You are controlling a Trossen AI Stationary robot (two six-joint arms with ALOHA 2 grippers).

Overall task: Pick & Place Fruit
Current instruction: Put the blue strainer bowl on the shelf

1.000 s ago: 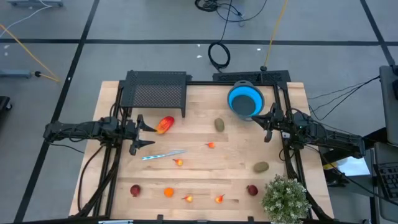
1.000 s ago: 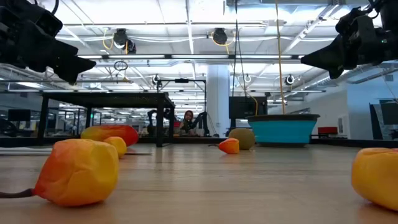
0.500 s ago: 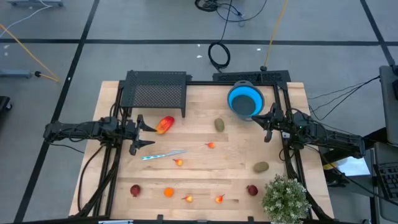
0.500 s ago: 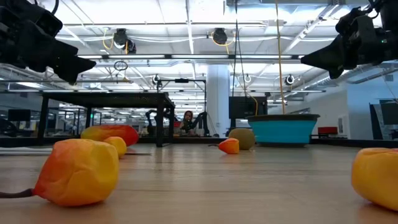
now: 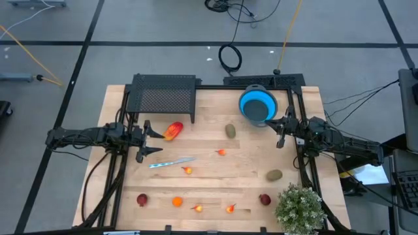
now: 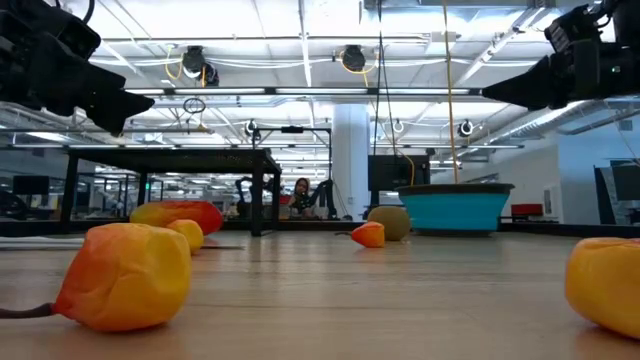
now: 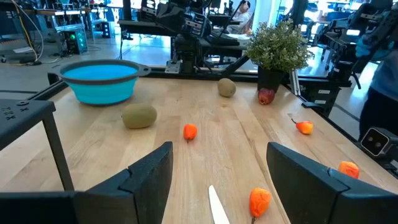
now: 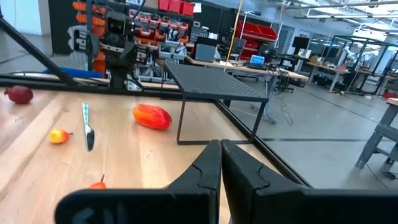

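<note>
The fruit lies loose on the wooden table. A larger orange-red piece (image 5: 173, 130) sits just off my left gripper (image 5: 155, 141), which hovers open above the table's left side with the silver knife (image 5: 171, 162) ahead of it (image 7: 221, 186). Two brown kiwis (image 5: 230, 130) (image 5: 274, 174) lie mid-table and right. Small orange pieces (image 5: 221, 152) (image 5: 187, 170) (image 5: 177, 202) and two dark red ones (image 5: 142, 199) (image 5: 264, 199) lie toward the near edge. My right gripper (image 5: 279, 130) hangs shut beside the blue bowl (image 5: 257, 104), fingers (image 8: 211, 168) touching nothing.
A black mesh rack (image 5: 163, 94) stands at the far left of the table. A potted plant (image 5: 300, 207) occupies the near right corner. Bare wood lies between the kiwis and the bowl. A person (image 6: 302, 190) sits far off in the room behind.
My right gripper has risen a little, and in the low view its fingers have tipped from pointing slightly down to nearly level. The left arm and all fruit have kept still.
</note>
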